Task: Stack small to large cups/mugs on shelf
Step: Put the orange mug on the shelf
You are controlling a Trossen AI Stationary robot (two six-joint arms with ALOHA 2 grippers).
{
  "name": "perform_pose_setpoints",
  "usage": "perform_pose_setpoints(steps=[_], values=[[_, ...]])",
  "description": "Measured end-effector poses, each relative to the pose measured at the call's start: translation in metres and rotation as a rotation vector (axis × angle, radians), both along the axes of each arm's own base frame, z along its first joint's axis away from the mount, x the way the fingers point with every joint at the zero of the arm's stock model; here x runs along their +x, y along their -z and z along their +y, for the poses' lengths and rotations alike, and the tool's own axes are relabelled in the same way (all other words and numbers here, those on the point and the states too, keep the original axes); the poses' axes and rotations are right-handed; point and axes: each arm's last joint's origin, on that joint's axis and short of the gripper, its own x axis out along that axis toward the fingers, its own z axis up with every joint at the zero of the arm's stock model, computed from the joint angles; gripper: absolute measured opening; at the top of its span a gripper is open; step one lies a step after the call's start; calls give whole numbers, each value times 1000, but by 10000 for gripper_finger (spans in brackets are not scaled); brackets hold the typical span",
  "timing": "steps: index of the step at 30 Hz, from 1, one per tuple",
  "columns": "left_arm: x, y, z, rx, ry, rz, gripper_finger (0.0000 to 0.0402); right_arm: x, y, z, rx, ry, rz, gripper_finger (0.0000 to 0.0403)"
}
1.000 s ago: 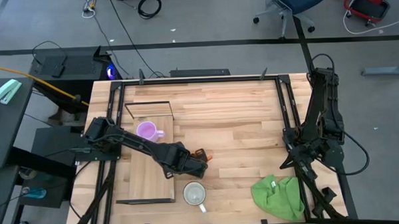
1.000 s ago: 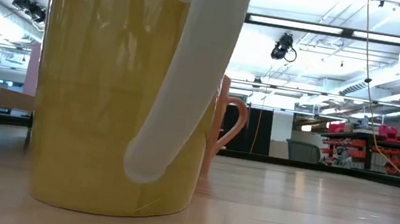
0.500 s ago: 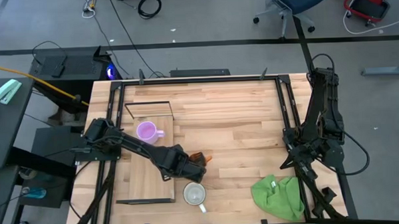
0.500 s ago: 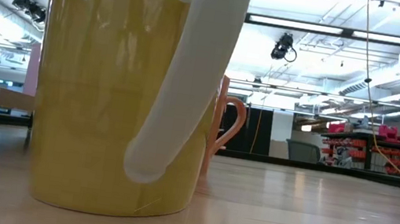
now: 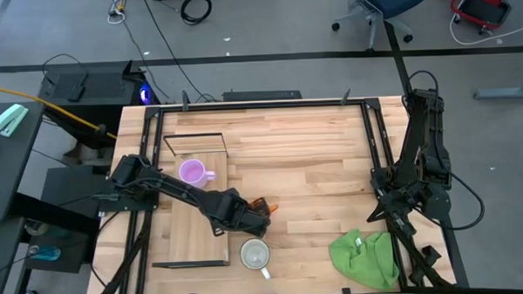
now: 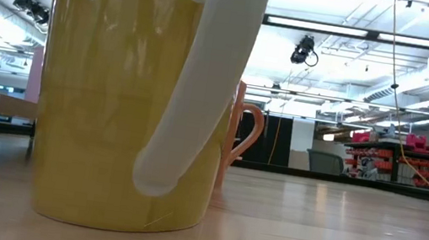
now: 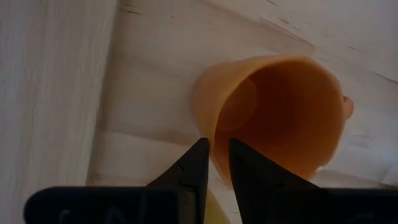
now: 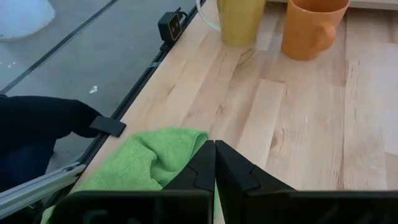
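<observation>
Now pinching the orange mug (image 7: 283, 118) rim.
Left gripper (image 7: 214, 163) nearly closed across thin wall; rigid, light, slick glaze.

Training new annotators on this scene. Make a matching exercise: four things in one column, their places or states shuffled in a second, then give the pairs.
Things
1. purple mug
2. orange mug
3. yellow mug
4. green cloth

Places or states
A. on the bare tabletop near the front edge, just right of the shelf
B. its rim sits between the left gripper fingers
C. crumpled below the parked right gripper
D. stands on the shelf board

Pairs: 1-D, 2-B, 3-A, 4-C
</observation>
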Motion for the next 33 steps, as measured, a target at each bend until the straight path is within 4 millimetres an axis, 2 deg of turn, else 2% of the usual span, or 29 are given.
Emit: perform_pose_setpoints(steps=[7, 15, 20, 30, 33], values=[[9, 14, 5, 5, -14, 20, 67, 0, 0, 1, -3, -1, 1, 16], [10, 14, 8, 13, 4, 24, 63, 1, 3, 4, -28, -2, 8, 16], [13, 25, 7, 30, 21, 50, 52, 1, 3, 4, -31, -2, 9, 16], [17, 25, 10, 24, 25, 27, 26, 1, 3, 4, -36, -11, 12, 16], [21, 24, 13, 30, 73, 8, 26, 1, 3, 4, -37, -12, 11, 16]])
